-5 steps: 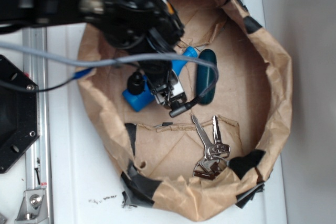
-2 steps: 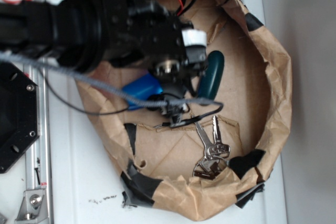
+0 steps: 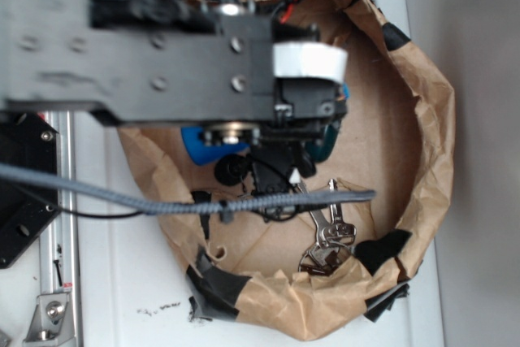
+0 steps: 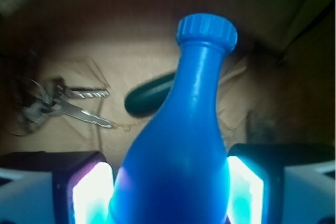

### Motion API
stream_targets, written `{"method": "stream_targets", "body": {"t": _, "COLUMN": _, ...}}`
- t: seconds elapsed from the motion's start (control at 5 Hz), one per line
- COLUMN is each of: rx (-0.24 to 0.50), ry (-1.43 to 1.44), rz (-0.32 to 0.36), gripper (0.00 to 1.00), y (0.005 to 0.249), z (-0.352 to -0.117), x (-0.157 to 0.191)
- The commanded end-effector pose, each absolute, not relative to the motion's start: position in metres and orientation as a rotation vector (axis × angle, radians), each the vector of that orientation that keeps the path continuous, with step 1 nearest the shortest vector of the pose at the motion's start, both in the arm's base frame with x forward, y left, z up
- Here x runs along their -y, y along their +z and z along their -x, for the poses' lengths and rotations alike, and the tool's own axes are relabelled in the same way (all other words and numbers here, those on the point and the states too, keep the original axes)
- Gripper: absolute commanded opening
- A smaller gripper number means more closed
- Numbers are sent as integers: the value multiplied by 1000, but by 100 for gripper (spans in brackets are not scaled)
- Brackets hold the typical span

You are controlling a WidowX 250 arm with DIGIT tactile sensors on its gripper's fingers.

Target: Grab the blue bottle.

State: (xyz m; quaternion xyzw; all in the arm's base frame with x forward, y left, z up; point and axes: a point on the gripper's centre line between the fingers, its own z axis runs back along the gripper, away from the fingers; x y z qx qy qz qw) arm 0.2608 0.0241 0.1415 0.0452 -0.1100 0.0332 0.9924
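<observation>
The blue bottle (image 4: 189, 145) fills the middle of the wrist view, its ribbed cap pointing away from the camera. My gripper (image 4: 170, 192) is shut on its wide body, with a pad pressed against each side. From the exterior view the arm's big black body covers the gripper. Only the bottle's base end (image 3: 197, 144) peeks out below the arm on the left, and a blue sliver shows at the arm's right edge.
A dark green capsule-shaped object (image 4: 149, 95) lies just behind the bottle, its tip (image 3: 329, 140) showing under the arm. A bunch of keys (image 3: 329, 237) lies near the front. All of it sits inside a crumpled brown paper basin (image 3: 431, 160) patched with black tape.
The arm has come up toward the exterior camera and now hides most of the basin's left half. The bottle's visible blue end has shifted slightly left and up.
</observation>
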Motion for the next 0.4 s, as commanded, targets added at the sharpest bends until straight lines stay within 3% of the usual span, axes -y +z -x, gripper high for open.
{"method": "stream_targets", "body": {"t": 0.0, "rx": 333, "ry": 157, "rz": -90, "gripper": 0, "y": 207, "z": -269, "x": -29}}
{"method": "stream_targets", "body": {"t": 0.2, "rx": 324, "ry": 175, "rz": -141, "gripper": 0, "y": 205, "z": -265, "x": -24}}
